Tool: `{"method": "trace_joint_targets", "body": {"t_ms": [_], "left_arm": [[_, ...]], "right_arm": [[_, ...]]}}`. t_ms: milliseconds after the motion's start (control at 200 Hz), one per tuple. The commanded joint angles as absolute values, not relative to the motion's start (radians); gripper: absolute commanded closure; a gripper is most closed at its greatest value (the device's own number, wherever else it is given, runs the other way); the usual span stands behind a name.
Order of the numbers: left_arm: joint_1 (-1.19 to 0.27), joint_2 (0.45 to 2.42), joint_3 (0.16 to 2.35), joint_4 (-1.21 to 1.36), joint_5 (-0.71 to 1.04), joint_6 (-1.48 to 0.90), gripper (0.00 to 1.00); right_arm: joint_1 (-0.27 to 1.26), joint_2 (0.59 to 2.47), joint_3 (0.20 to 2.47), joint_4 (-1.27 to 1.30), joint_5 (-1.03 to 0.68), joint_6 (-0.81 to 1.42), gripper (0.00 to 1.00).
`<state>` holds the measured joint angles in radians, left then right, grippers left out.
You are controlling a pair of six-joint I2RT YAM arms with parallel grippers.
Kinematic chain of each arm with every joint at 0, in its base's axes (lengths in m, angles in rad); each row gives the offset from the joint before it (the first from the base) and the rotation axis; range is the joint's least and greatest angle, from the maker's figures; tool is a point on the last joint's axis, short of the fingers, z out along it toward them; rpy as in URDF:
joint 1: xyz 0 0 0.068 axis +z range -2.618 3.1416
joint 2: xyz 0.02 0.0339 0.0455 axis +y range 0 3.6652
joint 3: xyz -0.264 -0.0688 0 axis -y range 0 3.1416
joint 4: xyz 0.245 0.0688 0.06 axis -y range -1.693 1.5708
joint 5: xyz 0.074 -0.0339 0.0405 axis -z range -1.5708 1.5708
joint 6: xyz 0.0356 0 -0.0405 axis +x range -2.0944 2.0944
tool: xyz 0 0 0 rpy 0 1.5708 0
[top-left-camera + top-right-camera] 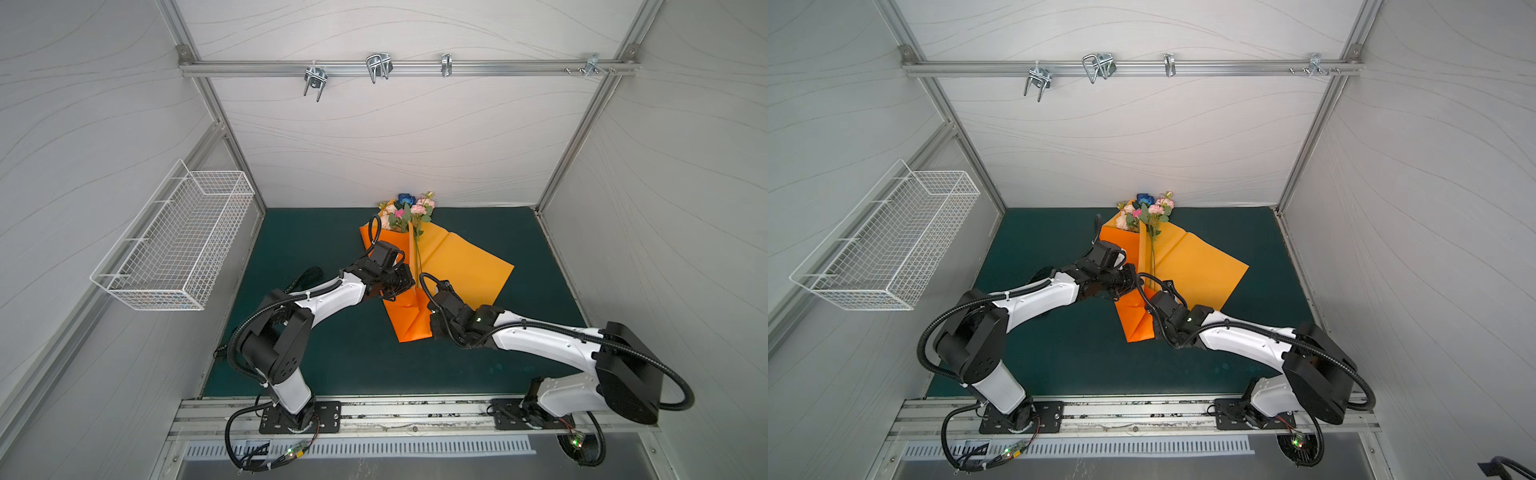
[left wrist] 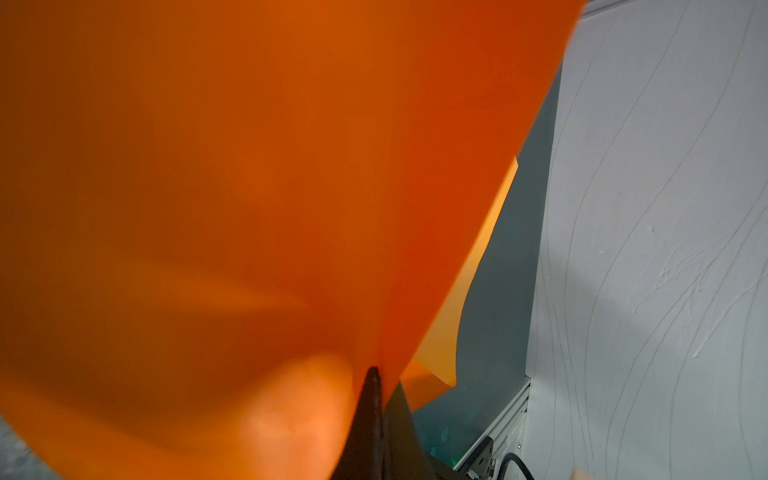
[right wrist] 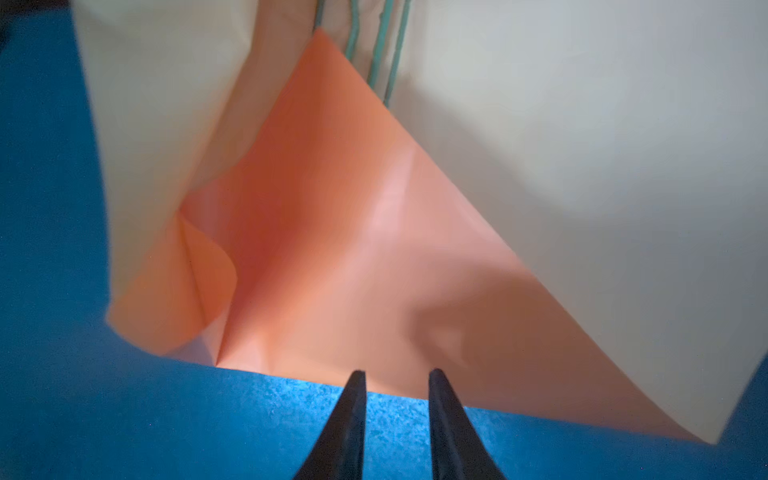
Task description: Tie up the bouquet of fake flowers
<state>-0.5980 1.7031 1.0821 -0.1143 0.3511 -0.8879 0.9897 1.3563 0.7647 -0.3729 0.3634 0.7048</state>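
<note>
At far edge of green mat (image 1: 316, 353): bouquet of fake flowers (image 1: 409, 210), thin stems on smooth, creased orange wrapping paper (image 1: 461, 266).
Left gripper (image 2: 374, 376): clenched on a paper fold.
Right gripper (image 3: 397, 376): tapered jaws parted, empty.

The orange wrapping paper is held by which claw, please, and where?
Left claw pinches the orange wrapping paper at its folded flap's edge; right claw, open, holds nothing.

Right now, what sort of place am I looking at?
Likely a robot test cell: white walls on an aluminium frame, two arms bolted to a front rail, a green mat as the worktop.
</note>
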Motion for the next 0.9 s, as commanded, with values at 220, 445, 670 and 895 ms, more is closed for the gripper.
{"method": "trace_joint_targets", "body": {"t_ms": [220, 445, 670, 895], "left_arm": [[-0.637, 1.848, 1.194, -0.112, 0.454, -0.800, 1.00], [-0.649, 1.929, 1.226, -0.113, 0.468, -0.789, 1.00], [-0.654, 1.983, 1.241, -0.103, 0.487, -0.792, 1.00], [-0.660, 2.010, 1.243, -0.065, 0.516, -0.815, 0.69]], "right_arm": [[0.980, 1.310, 0.757, -0.416, 0.437, 0.731, 0.71], [0.980, 1.295, 0.747, -0.404, 0.439, 0.725, 0.71], [0.980, 1.295, 0.746, -0.390, 0.440, 0.718, 0.71], [0.981, 1.316, 0.744, -0.332, 0.401, 0.677, 0.71]]}}
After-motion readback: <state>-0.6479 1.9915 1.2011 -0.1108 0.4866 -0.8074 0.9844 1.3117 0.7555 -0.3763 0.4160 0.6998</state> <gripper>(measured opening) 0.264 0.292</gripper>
